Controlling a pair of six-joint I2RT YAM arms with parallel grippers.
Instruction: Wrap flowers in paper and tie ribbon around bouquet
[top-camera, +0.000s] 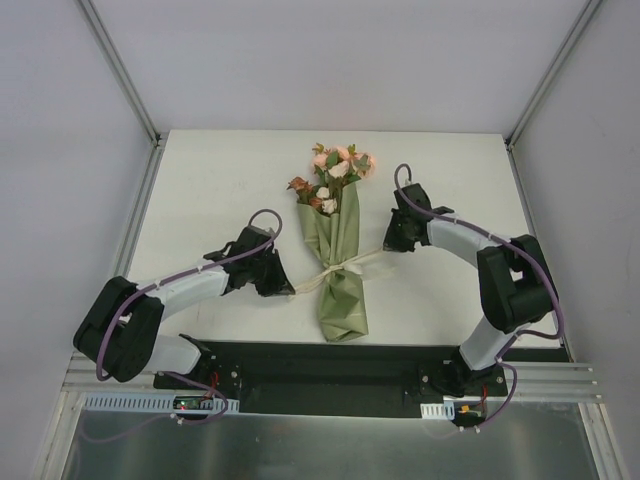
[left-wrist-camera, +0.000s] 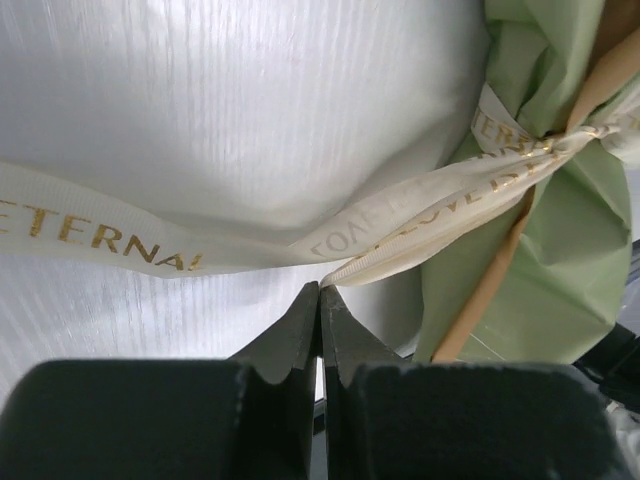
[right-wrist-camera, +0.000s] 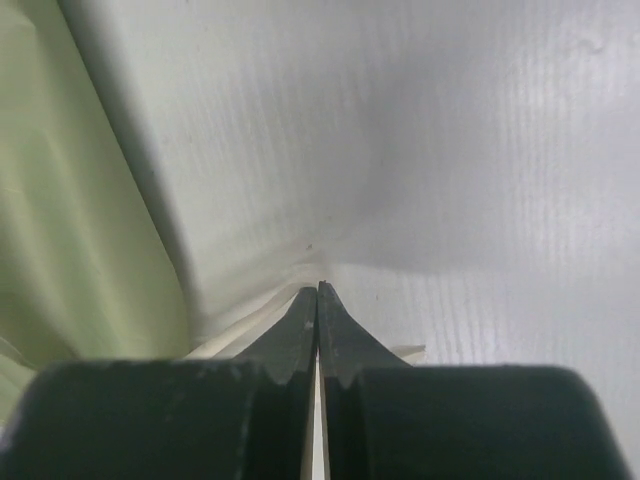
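Note:
The bouquet lies lengthwise on the white table, pink and rust flowers (top-camera: 335, 170) at the far end and the olive-green paper (top-camera: 342, 300) cone pointing toward me. A cream ribbon (top-camera: 345, 266) with gold lettering is knotted round the cone's waist. Left of the cone, my left gripper (top-camera: 288, 288) is shut, and a ribbon (left-wrist-camera: 420, 200) strand from the knot runs into its tips (left-wrist-camera: 320, 288). On the cone's right, my right gripper (top-camera: 388, 247) is also shut (right-wrist-camera: 318, 287), with ribbon (right-wrist-camera: 245, 335) showing on both sides of the pinched fingers. The green paper (right-wrist-camera: 60, 230) fills that view's left edge.
The black base plate (top-camera: 330, 365) of the arms lies just below the cone's tip. Metal frame rails (top-camera: 135, 225) run along the table's left and right edges. Bare white table (top-camera: 220, 190) surrounds the bouquet.

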